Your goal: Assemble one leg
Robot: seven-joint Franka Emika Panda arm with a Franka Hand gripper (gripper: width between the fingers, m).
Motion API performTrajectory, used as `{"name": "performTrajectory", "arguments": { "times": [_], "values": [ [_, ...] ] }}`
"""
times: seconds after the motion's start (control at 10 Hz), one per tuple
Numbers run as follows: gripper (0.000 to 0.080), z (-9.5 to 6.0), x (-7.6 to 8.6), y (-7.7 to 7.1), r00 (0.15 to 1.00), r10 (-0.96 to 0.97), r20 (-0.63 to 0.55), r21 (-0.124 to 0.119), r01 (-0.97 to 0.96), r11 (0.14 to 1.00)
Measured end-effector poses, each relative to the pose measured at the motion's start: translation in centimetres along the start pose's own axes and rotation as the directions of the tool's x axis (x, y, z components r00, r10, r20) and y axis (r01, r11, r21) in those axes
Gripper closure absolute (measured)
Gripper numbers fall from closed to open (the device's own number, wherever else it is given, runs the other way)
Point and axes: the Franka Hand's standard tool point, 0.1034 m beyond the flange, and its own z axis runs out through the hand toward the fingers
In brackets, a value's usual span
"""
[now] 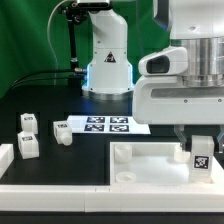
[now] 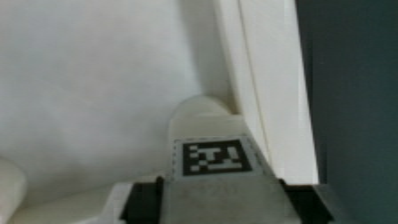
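Observation:
My gripper (image 1: pixel 201 150) is shut on a white leg (image 1: pixel 201 157) with a black-and-white tag and holds it upright at the right end of the large white tabletop piece (image 1: pixel 150 165). In the wrist view the leg (image 2: pixel 214 150) sits between the two dark fingers (image 2: pixel 148 200), its far end close to the tabletop's raised rim (image 2: pixel 267 90). Whether the leg touches the tabletop I cannot tell. Three other legs lie on the black table at the exterior view's left: one (image 1: pixel 29 121), one (image 1: pixel 28 146) and one (image 1: pixel 62 133).
The marker board (image 1: pixel 105 124) lies behind the tabletop, in front of the arm's white base (image 1: pixel 107 60). A white ledge (image 1: pixel 60 185) runs along the near edge of the table. A green backdrop stands behind.

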Motion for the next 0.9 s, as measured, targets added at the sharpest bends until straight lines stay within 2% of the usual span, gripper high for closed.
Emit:
{"name": "performTrajectory", "arguments": {
  "times": [0.3, 0.6, 0.9],
  "values": [
    [0.0512, 0.0, 0.1, 0.6, 0.962, 0.27, -0.037, -0.024, -0.271, 0.962],
    [0.0511, -0.3, 0.6, 3.0, 0.871, 0.486, -0.067, -0.058, -0.49, 0.87],
    [0.0502, -0.3, 0.6, 3.5, 0.856, 0.508, -0.092, -0.045, -0.513, 0.857]
  ]
}}
